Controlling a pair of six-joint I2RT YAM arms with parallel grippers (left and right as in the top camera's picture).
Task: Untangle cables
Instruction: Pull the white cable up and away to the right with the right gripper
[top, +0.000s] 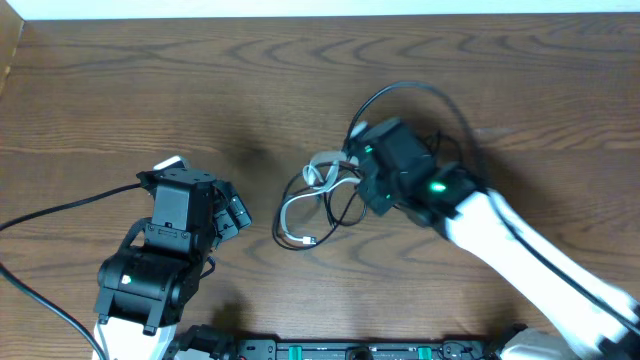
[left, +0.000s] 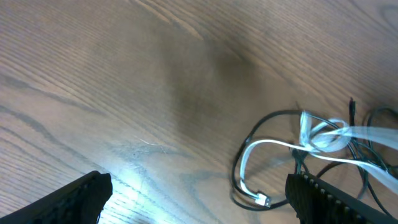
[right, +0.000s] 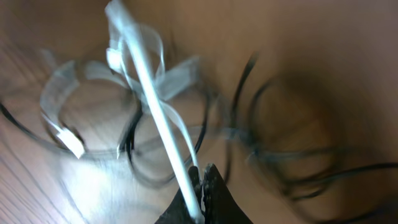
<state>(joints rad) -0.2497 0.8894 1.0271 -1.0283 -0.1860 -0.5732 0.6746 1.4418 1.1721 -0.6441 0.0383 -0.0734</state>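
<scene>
White cable (right: 149, 93) tight between the right jaws; left jaws wide apart over the wooden table (left: 124, 74)

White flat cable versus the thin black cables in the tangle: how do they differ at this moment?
The white flat cable is broad and ribbon-like; the thin black cables are narrow cords. The white one runs straight into the shut right gripper, while the black ones lie in slack loops on the wooden table. Both are caught in one tangle.
</scene>
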